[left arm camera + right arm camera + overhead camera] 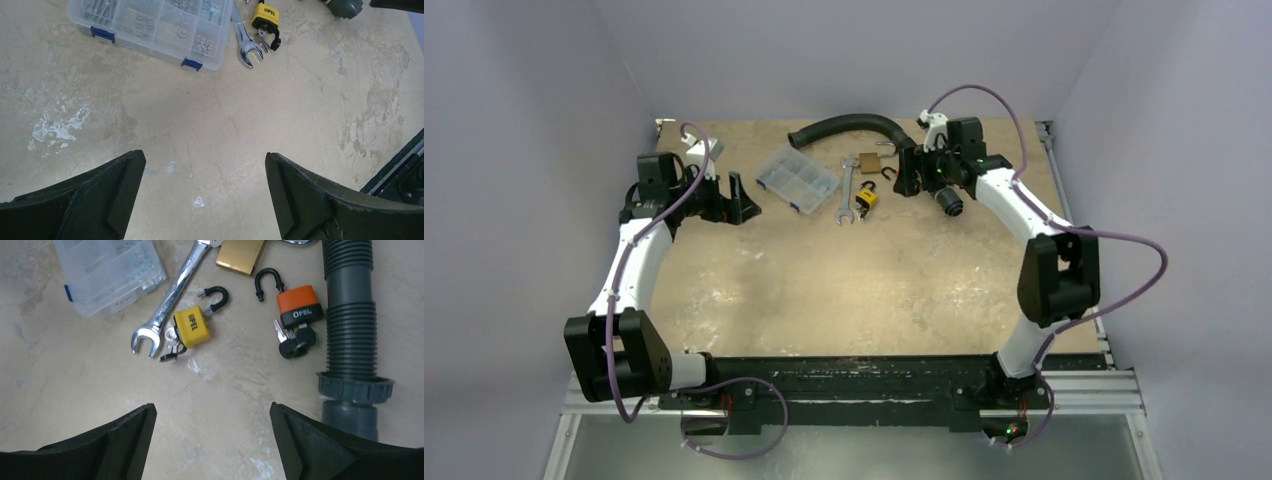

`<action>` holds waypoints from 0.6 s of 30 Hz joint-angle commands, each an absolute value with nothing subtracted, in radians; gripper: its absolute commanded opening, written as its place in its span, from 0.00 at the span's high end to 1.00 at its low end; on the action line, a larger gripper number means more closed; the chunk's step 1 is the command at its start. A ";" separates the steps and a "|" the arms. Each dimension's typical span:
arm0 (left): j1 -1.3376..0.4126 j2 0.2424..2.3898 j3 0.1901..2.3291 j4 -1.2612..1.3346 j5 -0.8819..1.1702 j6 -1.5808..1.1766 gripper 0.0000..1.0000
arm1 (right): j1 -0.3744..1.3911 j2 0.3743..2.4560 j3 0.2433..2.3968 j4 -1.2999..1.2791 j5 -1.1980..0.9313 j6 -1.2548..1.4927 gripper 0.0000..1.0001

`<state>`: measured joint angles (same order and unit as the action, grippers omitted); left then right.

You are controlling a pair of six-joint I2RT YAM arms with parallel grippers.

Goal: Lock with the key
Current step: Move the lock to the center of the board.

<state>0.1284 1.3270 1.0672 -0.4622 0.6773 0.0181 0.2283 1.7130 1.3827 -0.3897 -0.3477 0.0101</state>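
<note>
A yellow padlock [193, 327] with its shackle open and keys [171, 344] in its base lies beside a wrench; it also shows in the top view [865, 198] and the left wrist view [263, 17]. An orange padlock [299, 306], shackle open, has black-headed keys [294, 342] in it. A brass padlock [241, 255] lies further back. My right gripper [212, 412] is open and empty, hovering just short of the padlocks. My left gripper [204, 162] is open and empty over bare table, well left of them.
A clear parts box [797, 180] with blue latches sits left of a steel wrench [172, 295]. A black corrugated hose [350, 305] with a grey coupling lies right of the orange padlock and curves along the back [844, 126].
</note>
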 commanded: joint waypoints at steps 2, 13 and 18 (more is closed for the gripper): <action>0.124 1.269 1.056 -0.411 0.717 -0.007 0.00 | 0.317 1.847 1.570 -0.323 -0.248 0.050 0.12; 0.124 1.256 1.054 -0.420 0.700 -0.017 0.00 | 0.435 2.144 1.871 -0.381 -0.176 0.053 0.23; 0.124 1.248 1.043 -0.400 0.703 -0.019 0.00 | 0.457 2.221 1.919 -0.385 -0.184 0.018 0.30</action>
<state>0.1284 1.2839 1.0504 -0.4450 0.6846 -0.0082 0.4480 2.2024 1.8496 -0.3824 -0.2001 0.0437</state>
